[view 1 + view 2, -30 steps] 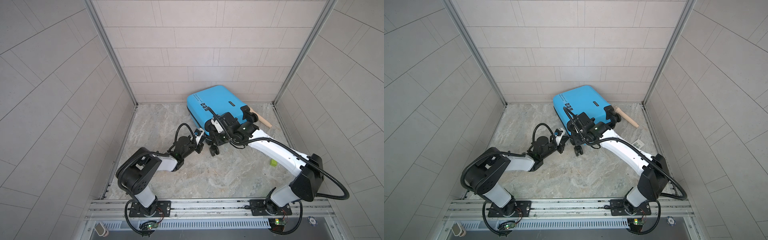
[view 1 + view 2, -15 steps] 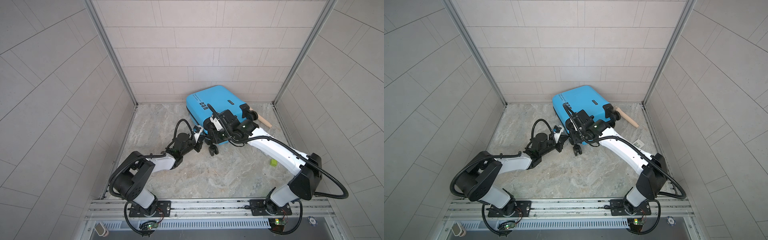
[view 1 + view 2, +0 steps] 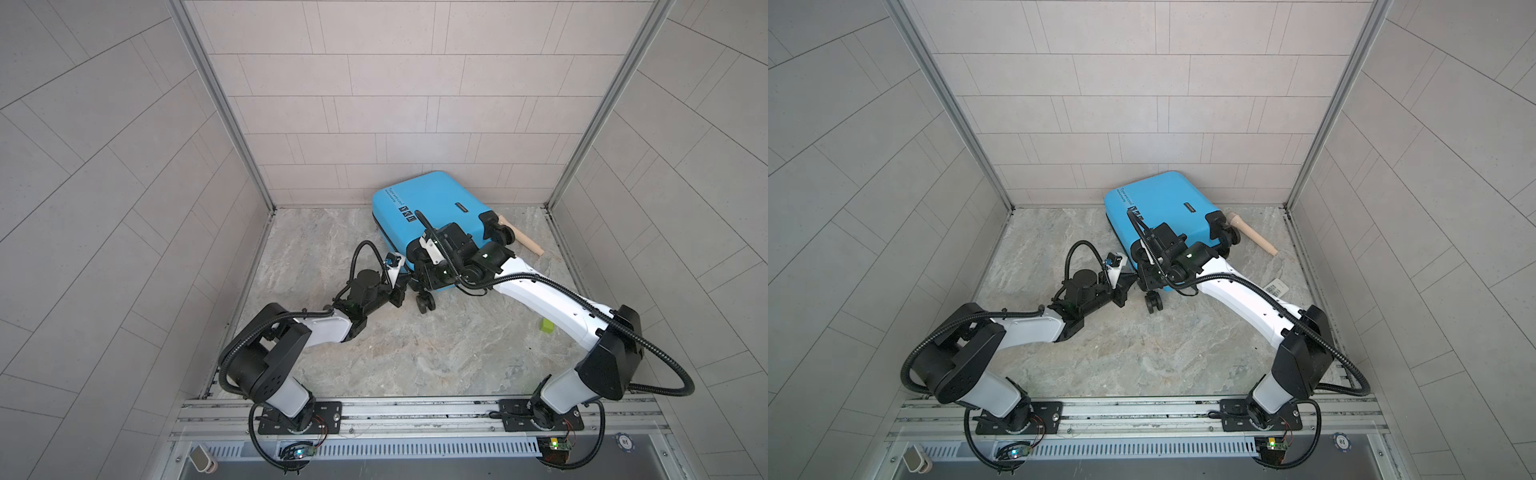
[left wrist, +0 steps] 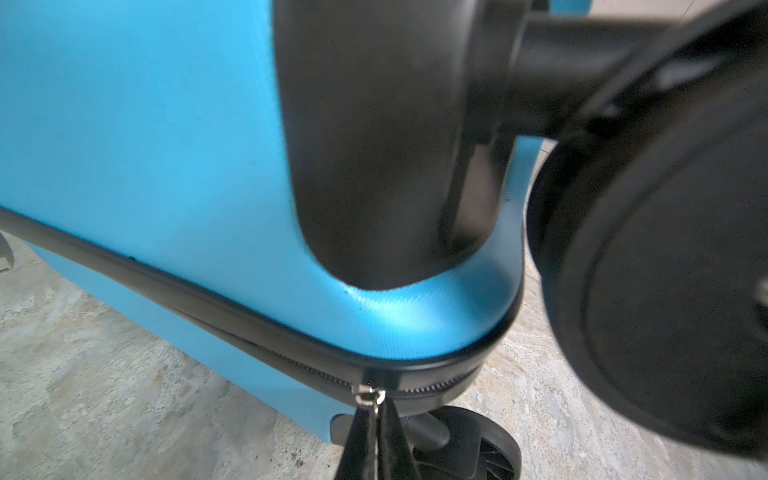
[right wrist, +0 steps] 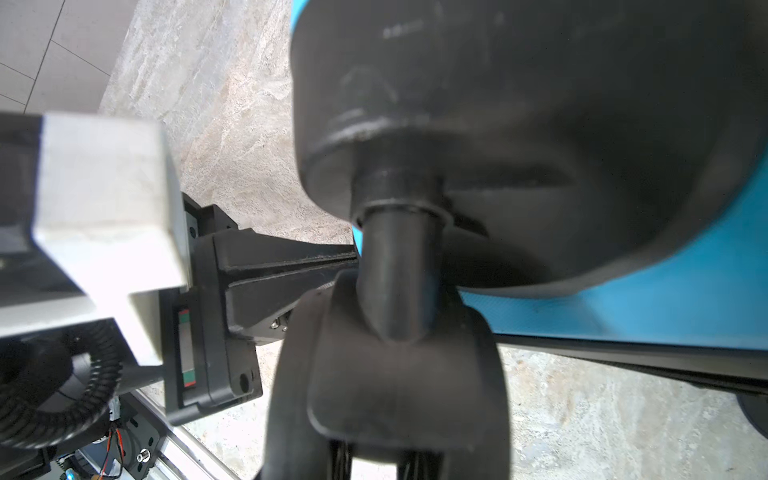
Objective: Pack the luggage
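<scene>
The luggage point(image 3: 432, 203) point(image 3: 1163, 199), a bright-blue hard-shell suitcase, lies flat and closed against the back wall in both top views. My left gripper point(image 4: 374, 419) point(image 3: 409, 283) point(image 3: 1130, 283) is shut on the silver zipper pull point(image 4: 368, 397) at the suitcase's near corner. Right beside it, my right gripper point(image 3: 428, 276) point(image 3: 1150, 276) reaches down over that same corner. It is closed round the upper spinner wheel point(image 5: 386, 374) point(image 4: 665, 291), which fills the middle of its wrist view and hides its fingers. The lower wheel point(image 3: 426, 301) sits free on the floor.
A beige wooden handle point(image 3: 525, 240) lies behind the suitcase's right wheels point(image 3: 496, 228). A small green block point(image 3: 546, 325) sits near the right arm, and a white tag point(image 3: 1276, 287) lies by the right wall. Tiled walls enclose three sides; a metal rail point(image 3: 415, 409) runs along the front.
The left arm's elbow has shifted slightly. Both grippers and the luggage stay where they were.
</scene>
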Available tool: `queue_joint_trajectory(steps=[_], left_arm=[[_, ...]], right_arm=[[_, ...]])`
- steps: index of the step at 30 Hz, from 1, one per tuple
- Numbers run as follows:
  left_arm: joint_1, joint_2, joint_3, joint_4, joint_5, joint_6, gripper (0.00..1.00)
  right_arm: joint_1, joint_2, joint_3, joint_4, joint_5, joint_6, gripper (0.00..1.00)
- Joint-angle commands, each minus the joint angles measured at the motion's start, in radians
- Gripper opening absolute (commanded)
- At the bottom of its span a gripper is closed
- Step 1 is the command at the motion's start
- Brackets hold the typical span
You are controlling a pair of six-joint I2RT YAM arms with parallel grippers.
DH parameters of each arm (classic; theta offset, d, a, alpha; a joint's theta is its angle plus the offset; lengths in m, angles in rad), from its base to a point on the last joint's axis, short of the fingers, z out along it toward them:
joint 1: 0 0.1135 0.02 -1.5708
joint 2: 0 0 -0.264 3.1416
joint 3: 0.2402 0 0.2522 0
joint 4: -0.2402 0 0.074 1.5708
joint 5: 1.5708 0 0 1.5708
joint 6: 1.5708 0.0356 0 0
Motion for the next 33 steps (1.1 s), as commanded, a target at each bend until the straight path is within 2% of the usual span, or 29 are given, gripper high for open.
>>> queue_joint_trajectory(steps=[1, 9, 15, 20, 29, 33], left_arm=[[-0.08, -0.006, 0.002, 0.136, 0.166, 0.002, 0.0], [-0.084, -0.024, -0.025, 0.103, 0.153, 0.02, 0.0], [-0.111, -0.083, -0.014, 0.006, 0.156, 0.06, 0.0], [-0.138, -0.11, -0.017, 0.011, 0.13, 0.053, 0.0], [-0.193, 0.008, -0.059, 0.364, -0.084, -0.029, 0.0], [-0.255, 0.08, -0.041, 0.501, -0.185, -0.018, 0.0]], right_arm=[[0.027, -0.058, 0.053, 0.311, -0.052, -0.013, 0.0], [0.027, -0.081, 0.129, 0.265, -0.04, -0.049, 0.0], [0.027, -0.062, 0.146, 0.237, -0.005, -0.098, 0.0], [0.028, -0.046, 0.153, 0.254, -0.014, -0.083, 0.0], [0.046, -0.065, 0.029, 0.375, -0.046, 0.015, 0.0], [0.055, -0.085, -0.053, 0.428, -0.04, 0.059, 0.0]])
